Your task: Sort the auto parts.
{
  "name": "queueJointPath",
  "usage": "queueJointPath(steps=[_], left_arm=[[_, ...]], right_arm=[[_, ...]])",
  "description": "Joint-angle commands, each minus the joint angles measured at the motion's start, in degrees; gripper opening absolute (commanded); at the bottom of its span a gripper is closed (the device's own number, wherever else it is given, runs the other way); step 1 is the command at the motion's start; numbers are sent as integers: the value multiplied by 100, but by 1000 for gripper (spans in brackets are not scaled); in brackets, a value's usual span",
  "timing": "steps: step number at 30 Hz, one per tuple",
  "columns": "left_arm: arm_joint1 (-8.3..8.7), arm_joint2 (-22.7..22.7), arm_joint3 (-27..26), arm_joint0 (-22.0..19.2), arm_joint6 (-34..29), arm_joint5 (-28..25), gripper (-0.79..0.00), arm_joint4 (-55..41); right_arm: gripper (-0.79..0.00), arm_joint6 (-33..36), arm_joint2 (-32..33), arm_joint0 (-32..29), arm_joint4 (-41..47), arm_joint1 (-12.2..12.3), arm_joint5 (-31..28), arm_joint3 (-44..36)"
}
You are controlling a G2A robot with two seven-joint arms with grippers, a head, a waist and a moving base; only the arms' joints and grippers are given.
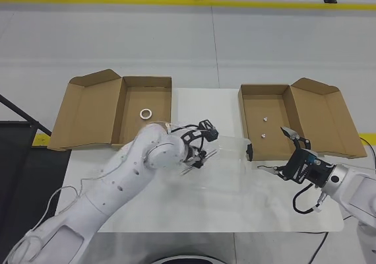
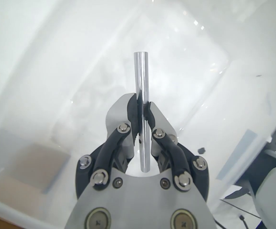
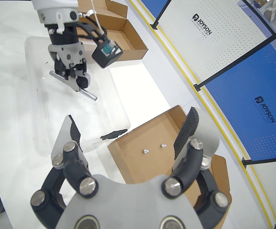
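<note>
Rod first: one polished steel rod (image 2: 141, 77), straight and mirror-bright, is clenched in the left pincer (image 2: 141, 104). The black pads grip it about mid-length, so both ends stick out. From where I stand it hangs over the one clear plastic tub (image 3: 34, 120) in the middle of the white table (image 1: 175, 211), just to the nine o'clock side of centre. It does not touch the tub floor.

Two open brown cardboard boxes flank the far side. The left cardboard box (image 1: 155, 99), at about ten o'clock, holds one small silver ring (image 1: 146, 113). The right cardboard box (image 1: 270, 105), at about two o'clock, holds two small silver bolts (image 3: 145, 151), near each other but apart. One small dark scrap (image 3: 115, 134) lies at the tub's edge, just beside the right box.

The right pincer (image 3: 130, 117) is released, its ribbed fingers spread wide with nothing between them. It hovers toward three o'clock, between the tub and the right box.

Behind the table stand white and blue perforated panels (image 3: 200, 24), two white and two blue, and at least two carry a dark logo with a line of lettering.
</note>
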Motion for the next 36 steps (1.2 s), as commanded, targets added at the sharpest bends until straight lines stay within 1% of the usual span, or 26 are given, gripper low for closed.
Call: queueJointPath(steps=[1,5,11,16,21,25,28,29,33,36], left_arm=[[64,-367,-172,118,124,-16,-785,-406],[178,-1001,-421,335,375,-80,-785,-1050],[287,-1690,-745,642,751,-336,-785,-2120],[348,-2111,-1017,874,1097,-606,-785,-2898],[395,-2257,-1141,977,1156,-762,-785,-3187],[425,-2280,-1211,989,1153,-744,-785,-3127],[466,-2409,-1266,987,1307,-573,-785,-2671],[486,-2496,-1252,984,1359,-472,-785,-2477],[577,-2851,-1065,973,1550,218,-785,-1429],[641,-3025,-813,937,1468,652,-785,-776]], right_arm=[[0,0,0,0,0,0,0,0],[0,0,0,0,0,0,0,0],[0,0,0,0,0,0,0,0],[0,0,0,0,0,0,0,0],[0,0,0,0,0,0,0,0],[0,0,0,0,0,0,0,0],[0,0,0,0,0,0,0,0],[0,0,0,0,0,0,0,0],[0,0,0,0,0,0,0,0],[0,0,0,0,0,0,0,0]])
